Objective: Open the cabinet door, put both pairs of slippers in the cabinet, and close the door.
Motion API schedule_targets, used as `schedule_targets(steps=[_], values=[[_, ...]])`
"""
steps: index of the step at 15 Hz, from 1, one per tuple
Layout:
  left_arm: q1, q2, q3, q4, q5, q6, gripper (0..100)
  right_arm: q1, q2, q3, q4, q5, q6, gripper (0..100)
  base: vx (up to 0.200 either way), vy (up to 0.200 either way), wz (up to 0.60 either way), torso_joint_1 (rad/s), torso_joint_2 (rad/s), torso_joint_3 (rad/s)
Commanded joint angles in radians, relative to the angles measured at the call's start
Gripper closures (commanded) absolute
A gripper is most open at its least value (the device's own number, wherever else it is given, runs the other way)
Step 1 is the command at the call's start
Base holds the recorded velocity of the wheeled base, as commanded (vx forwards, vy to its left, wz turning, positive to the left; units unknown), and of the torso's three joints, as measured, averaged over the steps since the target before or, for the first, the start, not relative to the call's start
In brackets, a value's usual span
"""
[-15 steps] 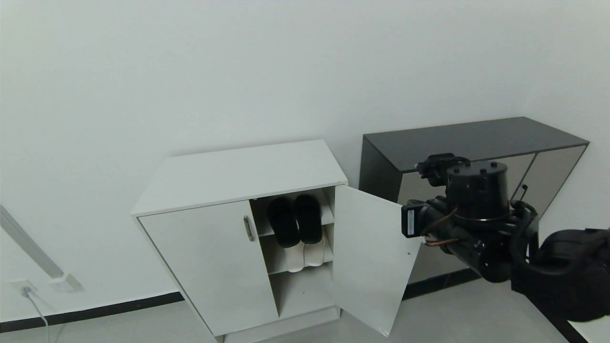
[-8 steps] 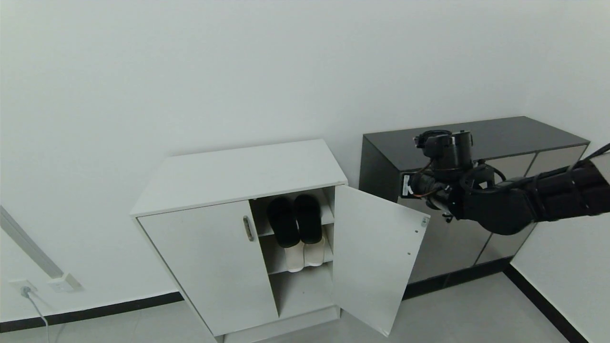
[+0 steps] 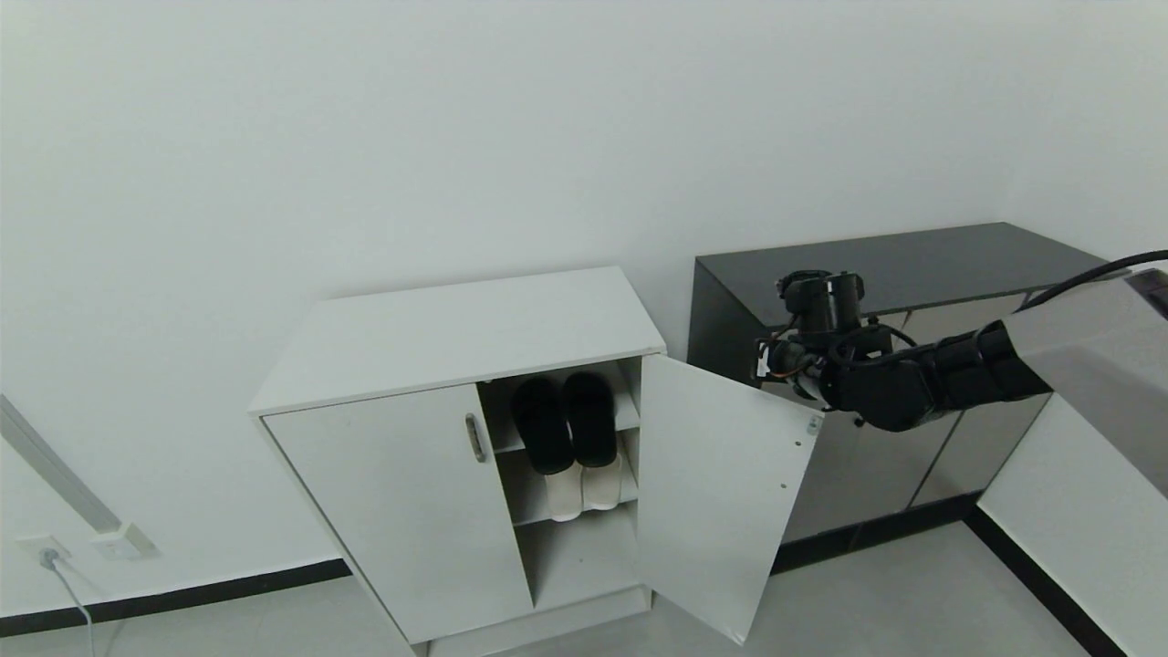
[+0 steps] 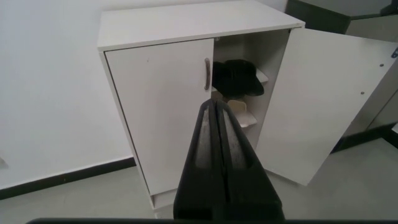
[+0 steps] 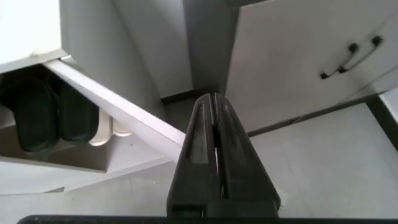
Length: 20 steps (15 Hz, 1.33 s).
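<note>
The white cabinet [image 3: 456,328] has its left door [image 3: 401,511] closed and its right door [image 3: 721,484] swung wide open. Black slippers [image 3: 566,420] lie on the upper shelf, with white slippers [image 3: 584,488] on the shelf below. My right arm [image 3: 894,379] is stretched out behind the open door's free edge. The right gripper [image 5: 214,102] is shut and empty, just above the door's top edge [image 5: 124,109], with the black slippers [image 5: 50,112] beyond it. My left gripper [image 4: 214,106] is shut and empty in front of the cabinet [image 4: 186,22], apart from it.
A dark sideboard [image 3: 912,260] with mirrored fronts stands against the wall right of the cabinet, close behind the open door. Its handles [image 5: 348,56] show past my right gripper. A wall socket with a cable [image 3: 46,552] is low at the far left.
My right arm has stretched away from the head camera, leftward and farther out, to the free edge of the open door. The door and slippers have not moved.
</note>
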State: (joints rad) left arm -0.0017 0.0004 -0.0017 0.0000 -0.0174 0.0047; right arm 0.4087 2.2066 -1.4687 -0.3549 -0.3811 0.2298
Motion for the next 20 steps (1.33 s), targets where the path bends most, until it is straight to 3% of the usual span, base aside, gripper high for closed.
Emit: schedule_targets(steps=[1, 14, 17, 20], values=[[0.0, 0.001, 0.0, 0.0, 0.001, 0.0, 100, -0.002, 0.039, -0.016, -0.001, 0.001, 0.0, 100, 0.0, 0.0, 0.0, 0.0, 0.0, 0.0], [0.0, 0.0, 0.0, 0.0, 0.001, 0.0, 100, -0.01, 0.099, -0.019, -0.007, 0.001, 0.016, 100, 0.0, 0.0, 0.0, 0.0, 0.0, 0.0], [0.0, 0.001, 0.0, 0.0, 0.001, 0.0, 100, 0.015, 0.074, 0.018, -0.009, -0.001, 0.019, 100, 0.0, 0.0, 0.0, 0.0, 0.0, 0.0], [0.0, 0.001, 0.0, 0.0, 0.001, 0.0, 100, 0.101, -0.005, 0.11, -0.01, -0.005, 0.054, 100, 0.0, 0.0, 0.0, 0.0, 0.0, 0.0]])
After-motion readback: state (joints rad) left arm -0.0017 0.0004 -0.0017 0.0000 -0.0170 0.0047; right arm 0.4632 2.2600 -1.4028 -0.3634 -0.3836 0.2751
